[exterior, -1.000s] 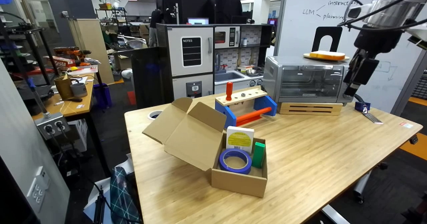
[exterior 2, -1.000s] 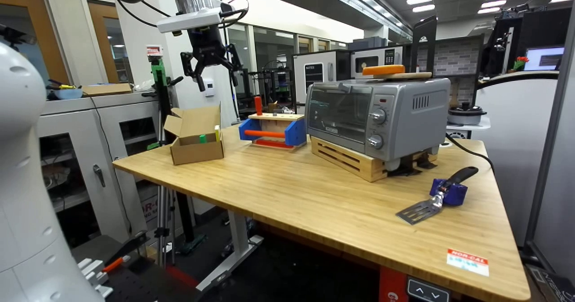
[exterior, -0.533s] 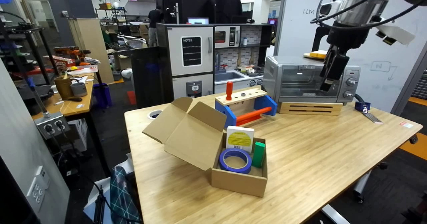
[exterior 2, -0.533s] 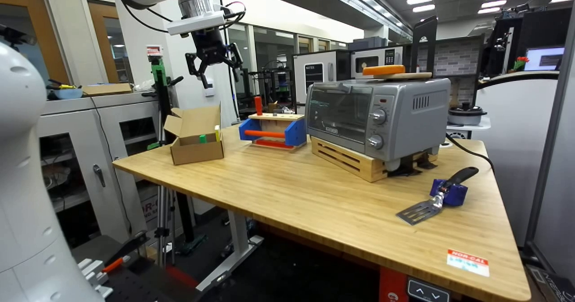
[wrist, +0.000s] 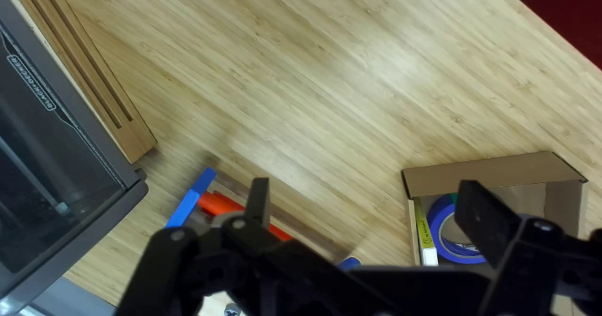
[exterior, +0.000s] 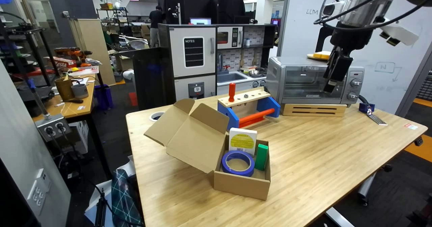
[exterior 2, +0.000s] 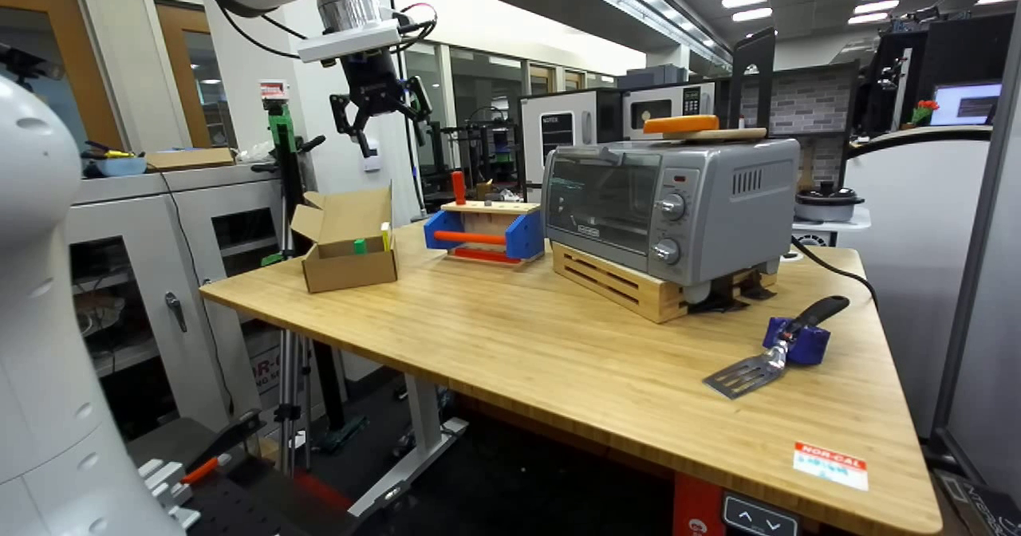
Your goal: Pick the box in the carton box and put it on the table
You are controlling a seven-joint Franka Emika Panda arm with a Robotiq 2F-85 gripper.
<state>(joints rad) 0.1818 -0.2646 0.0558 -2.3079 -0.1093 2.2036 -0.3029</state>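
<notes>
Apparently the step in hand is the reach: the gripper (wrist: pixel 366 189), spread wide and empty, hangs high and well apart from the carton box (exterior: pixel 240 184); next it should probably cross over and straddle the yellow-and-white box (exterior: pixel 243 140) standing inside. The carton box visibly holds one of these, one blue tape roll (exterior: pixel 238 173) and one green block (exterior: pixel 261 157).

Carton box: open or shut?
Open. The carton box has its lid swung back in both exterior views, and the wrist view shows the blue tape roll and yellow-and-white box inside.
</notes>
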